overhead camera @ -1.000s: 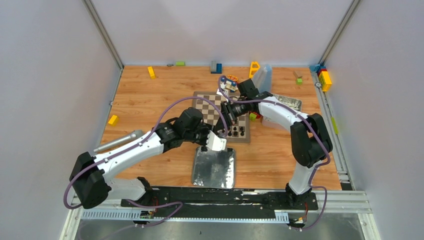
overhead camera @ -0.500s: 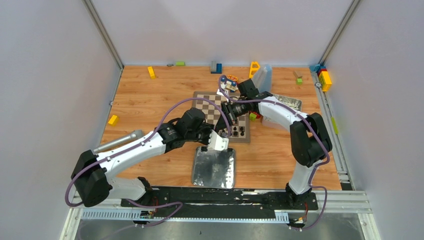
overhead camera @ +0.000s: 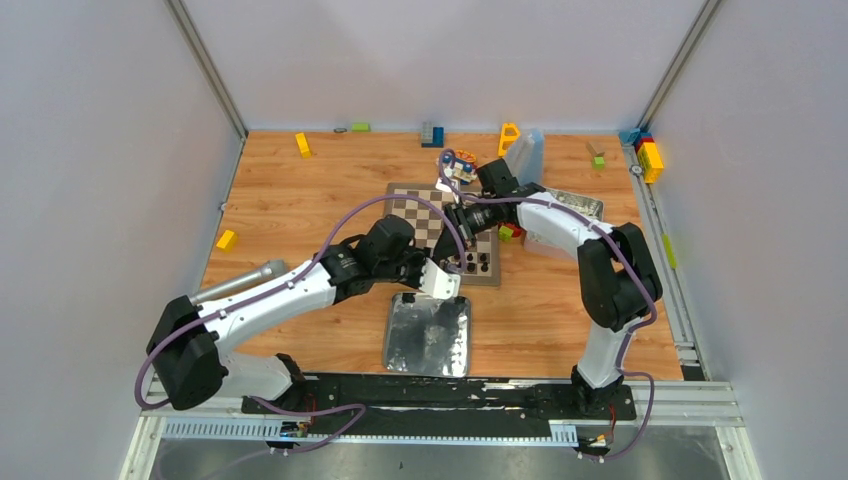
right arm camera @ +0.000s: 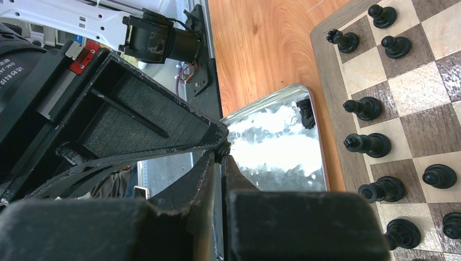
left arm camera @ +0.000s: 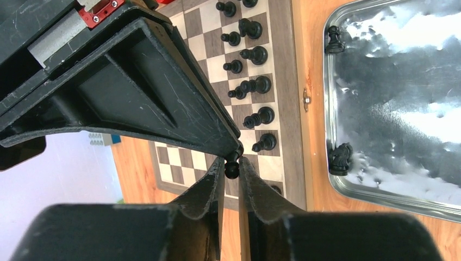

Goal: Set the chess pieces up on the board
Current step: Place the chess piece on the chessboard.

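Well, looks like a mid-air handover to the left arm [overhead camera: 270, 300]. Got the left jaws pinched almost shut on a small black pawn [left arm camera: 232, 166], hanging above squares near a corner of the board [left arm camera: 284, 54]. Seems to stand roughly in line with the fingers [left arm camera: 261, 196], though hard to be sure at that size. Matters most: lines up with the second row of pieces [left arm camera: 234, 66], counted from the border on the tray [left arm camera: 402, 125] side, with bare squares just ahead of the tips, short of that row. So probably needs the right jaws to let go, if they have hold of it, and move away first, then the left fingers turned down and a lowering. Tray off to the side on the worktop [overhead camera: 300, 200], two more pieces lying in it. Right jaws pressed together over the board as well; can't tell whether gripping anything. Left and right fingertips meet at the same spot here.
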Controlling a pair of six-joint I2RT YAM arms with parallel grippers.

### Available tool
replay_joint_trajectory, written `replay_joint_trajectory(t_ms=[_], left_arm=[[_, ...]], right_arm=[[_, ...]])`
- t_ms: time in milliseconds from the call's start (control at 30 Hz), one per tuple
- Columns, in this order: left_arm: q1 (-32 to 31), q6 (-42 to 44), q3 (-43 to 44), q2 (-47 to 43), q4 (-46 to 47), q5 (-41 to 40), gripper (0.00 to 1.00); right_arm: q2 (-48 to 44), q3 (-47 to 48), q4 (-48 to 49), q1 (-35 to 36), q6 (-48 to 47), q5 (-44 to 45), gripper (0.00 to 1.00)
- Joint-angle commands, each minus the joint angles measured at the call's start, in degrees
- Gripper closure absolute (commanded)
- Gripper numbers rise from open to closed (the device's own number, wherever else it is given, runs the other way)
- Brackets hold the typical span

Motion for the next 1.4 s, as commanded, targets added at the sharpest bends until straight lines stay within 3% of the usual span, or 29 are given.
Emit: replay_joint_trajectory(t_ms=[0,133,400,600,867,1067,1367], left_arm=[[-0.7,-1.6,3.0,1.0,1.5,0.5,0.84],[-0.7,-3.3,3.7,0.9,1.6,-0.6,0.99],[0.1,-5.3,3.5,-0.3,2.1,-4.0,1.00],[5.1,-8.8,7.9,2.6,-2.5,0.7,1.00],[10.3,-13.7,27.0,21.5,-20.5,6.2,1.00],[11.2,-18.6,39.7,32.7,-31.0,5.1,1.00],[12.0,-24.3,47.8,42.1,-38.9,4.4,1.00]], right_arm=[[0.3,2.1,1.3,0.1,0.4,-2.9,1.00],[0.6,2.0,1.3,0.1,0.4,-2.7,0.93],[-1.0,1.8,1.0,-3.7,-0.4,-1.3,0.58],[-4.1,0.4,0.2,-10.1,-1.8,-1.4,0.56],[-10.6,-3.4,0.0,-19.9,-4.2,-2.4,0.57],[-15.6,-8.6,-0.2,-25.7,-5.7,-4.0,0.57],[-19.4,-12.6,-0.3,-29.2,-7.0,-5.4,0.58]])
